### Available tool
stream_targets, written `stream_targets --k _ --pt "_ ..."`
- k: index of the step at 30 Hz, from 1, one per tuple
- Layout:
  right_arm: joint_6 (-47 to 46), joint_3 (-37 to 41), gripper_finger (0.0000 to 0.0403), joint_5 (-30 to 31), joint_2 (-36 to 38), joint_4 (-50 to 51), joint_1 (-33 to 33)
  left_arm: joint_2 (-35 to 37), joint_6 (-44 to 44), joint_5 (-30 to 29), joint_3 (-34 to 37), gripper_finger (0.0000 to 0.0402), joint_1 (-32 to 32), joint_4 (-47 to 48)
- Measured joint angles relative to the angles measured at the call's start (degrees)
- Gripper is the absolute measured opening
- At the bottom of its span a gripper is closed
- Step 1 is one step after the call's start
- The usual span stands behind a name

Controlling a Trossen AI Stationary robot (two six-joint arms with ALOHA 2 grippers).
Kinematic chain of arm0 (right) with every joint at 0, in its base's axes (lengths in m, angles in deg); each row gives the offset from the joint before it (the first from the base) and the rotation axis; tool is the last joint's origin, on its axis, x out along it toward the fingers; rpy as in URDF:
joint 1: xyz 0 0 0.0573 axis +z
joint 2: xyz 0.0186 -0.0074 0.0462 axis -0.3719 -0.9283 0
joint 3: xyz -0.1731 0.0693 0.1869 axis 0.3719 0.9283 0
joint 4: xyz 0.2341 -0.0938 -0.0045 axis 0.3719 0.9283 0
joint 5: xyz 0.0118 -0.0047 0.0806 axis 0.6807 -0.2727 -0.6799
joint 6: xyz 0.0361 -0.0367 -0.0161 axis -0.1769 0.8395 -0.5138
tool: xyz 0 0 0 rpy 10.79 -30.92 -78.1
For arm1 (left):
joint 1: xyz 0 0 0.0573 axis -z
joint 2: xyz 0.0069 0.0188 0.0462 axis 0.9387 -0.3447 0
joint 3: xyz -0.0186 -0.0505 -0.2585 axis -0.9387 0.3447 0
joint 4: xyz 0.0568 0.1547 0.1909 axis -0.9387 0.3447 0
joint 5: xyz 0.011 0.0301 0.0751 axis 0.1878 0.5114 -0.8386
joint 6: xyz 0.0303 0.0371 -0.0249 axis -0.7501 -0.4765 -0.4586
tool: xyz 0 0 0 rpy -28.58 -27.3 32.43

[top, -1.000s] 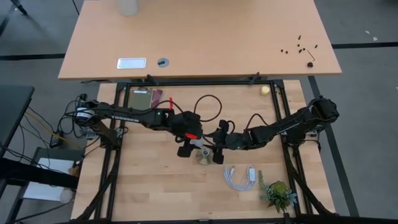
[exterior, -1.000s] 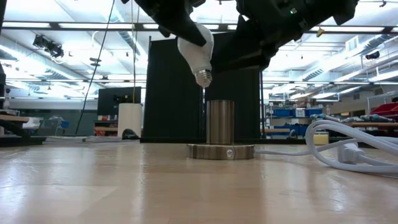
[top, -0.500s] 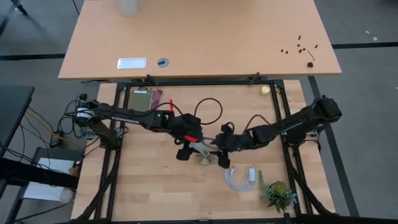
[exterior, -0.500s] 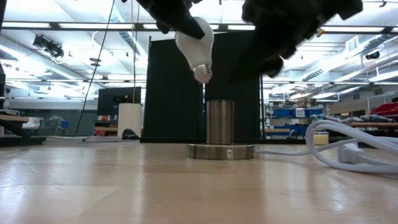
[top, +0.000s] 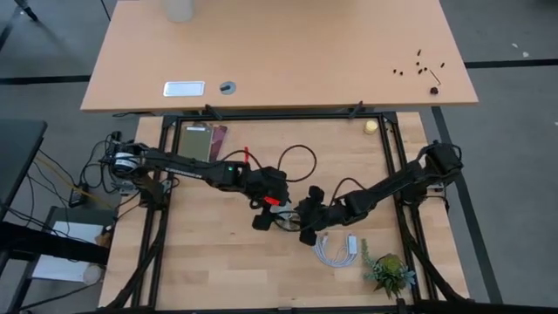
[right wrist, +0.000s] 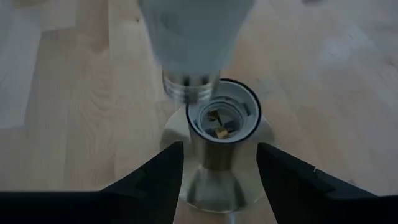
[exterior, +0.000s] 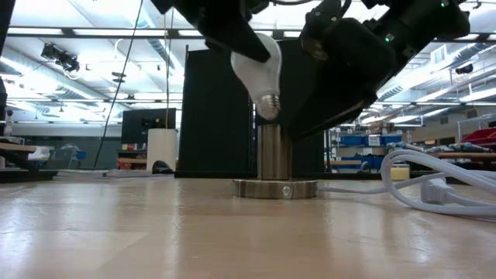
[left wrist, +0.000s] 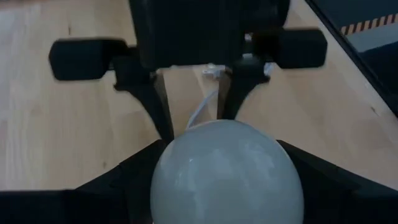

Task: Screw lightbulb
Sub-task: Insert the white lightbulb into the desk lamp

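**Me:** Bulb (exterior: 257,68) is pinched in my left gripper (left wrist: 217,168) — fingers clamp the frosted globe on both sides, as my left wrist view shows. It hangs tilted, screw base down, just above the socket (exterior: 273,152).

**Ops:** Touching the socket?

**Me:** From table height the base tip sits right at the rim, on the socket's near-left edge. Can't tell if there's contact. In the right wrist view the base overlaps the rim of the white insert (right wrist: 223,115) but isn't centred on it — the contacts inside remain visible.

**Ops:** Right side?

**Me:** Right gripper (right wrist: 219,163) is spread, one finger on each side of the socket's metal stem, up near the top. Can't tell if the fingers touch the stem; a sliver of metal shows on both sides.

**Ops:** Layout from above?

**Me:** Both arms meet mid-table (top: 209,262). Left gripper (top: 272,208) comes in from the left, right gripper (top: 307,222) from the right, nearly nose to nose over the socket. White cable (top: 338,249) lies coiled just beside the right gripper, small plant (top: 390,270) past that near the table's corner.
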Motion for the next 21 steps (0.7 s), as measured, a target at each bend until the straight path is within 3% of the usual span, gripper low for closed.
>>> stream_targets --k 11,17,21 --pt "2.22 0.01 0.0213 4.62 -5.50 -7.63 -2.50 -0.31 -3.35 -6.73 -0.08 0.0283 0.19 1.47" --pt "6.21 0.02 0.0213 4.90 -5.30 -9.63 -4.80 -0.53 -6.07 -12.98 -0.02 0.0283 -0.11 3.75" --pt "8.30 -0.12 0.0213 3.92 -3.97 -8.69 -5.96 -0.53 -5.08 -13.88 -0.02 0.0283 -1.03 4.84"
